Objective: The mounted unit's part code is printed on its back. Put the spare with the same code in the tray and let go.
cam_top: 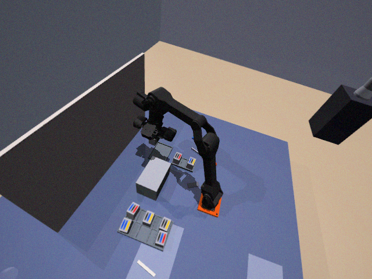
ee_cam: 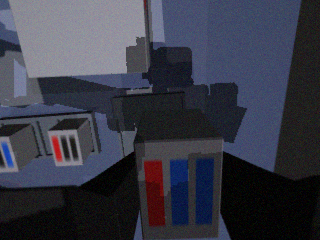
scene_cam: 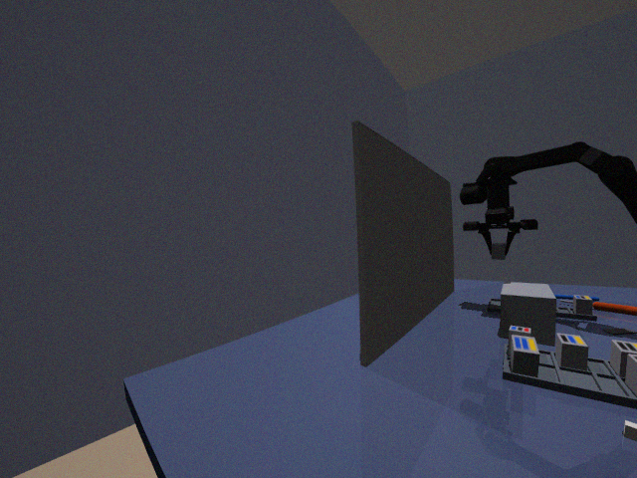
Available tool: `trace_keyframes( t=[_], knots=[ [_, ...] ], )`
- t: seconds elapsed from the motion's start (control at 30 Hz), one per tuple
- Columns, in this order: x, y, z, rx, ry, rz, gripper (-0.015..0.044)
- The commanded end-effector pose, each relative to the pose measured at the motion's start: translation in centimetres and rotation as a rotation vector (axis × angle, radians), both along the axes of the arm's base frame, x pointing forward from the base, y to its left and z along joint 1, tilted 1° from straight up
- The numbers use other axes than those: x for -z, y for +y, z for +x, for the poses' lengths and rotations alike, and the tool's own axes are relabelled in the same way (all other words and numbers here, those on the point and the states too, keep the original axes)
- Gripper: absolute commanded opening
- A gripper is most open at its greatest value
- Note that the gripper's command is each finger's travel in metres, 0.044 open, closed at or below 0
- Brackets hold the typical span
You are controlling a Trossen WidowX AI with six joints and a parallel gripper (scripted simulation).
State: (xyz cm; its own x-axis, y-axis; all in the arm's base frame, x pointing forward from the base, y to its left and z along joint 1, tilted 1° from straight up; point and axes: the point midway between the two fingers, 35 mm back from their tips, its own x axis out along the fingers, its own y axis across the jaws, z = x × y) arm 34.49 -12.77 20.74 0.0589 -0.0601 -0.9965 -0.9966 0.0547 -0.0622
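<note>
My gripper (cam_top: 153,135) (scene_cam: 498,248) is shut on a grey spare (scene_cam: 498,253) (ee_cam: 180,192) whose label has one red stripe and two blue stripes. It hangs well above the table, over the shallow dark tray (cam_top: 163,150) (ee_cam: 135,107). The mounted unit (cam_top: 153,178) (scene_cam: 527,309) (ee_cam: 75,35), a plain light grey box, stands just in front of the tray. Its back face is not in view. The held spare is hidden behind the gripper in the top view.
A rack (cam_top: 140,232) (scene_cam: 565,377) with several striped spares lies near the front. A small rack (cam_top: 182,164) with two spares sits beside the tray. A tall dark panel (cam_top: 75,144) (scene_cam: 401,241) stands to the left. The arm's orange base (cam_top: 209,210) is to the right.
</note>
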Motion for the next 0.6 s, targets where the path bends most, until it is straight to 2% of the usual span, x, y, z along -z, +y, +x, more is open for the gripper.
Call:
trace_keyframes(
  t=[0.0, 0.27, 0.57],
  knots=[
    [-0.1, -1.9, -0.5, -0.014, 0.002, 0.001, 0.0],
    [-0.1, -5.9, -2.0, -0.041, 0.01, 0.0, 0.0],
    [0.2, -6.0, -2.0, -0.041, 0.01, 0.0, 0.0]
  ],
)
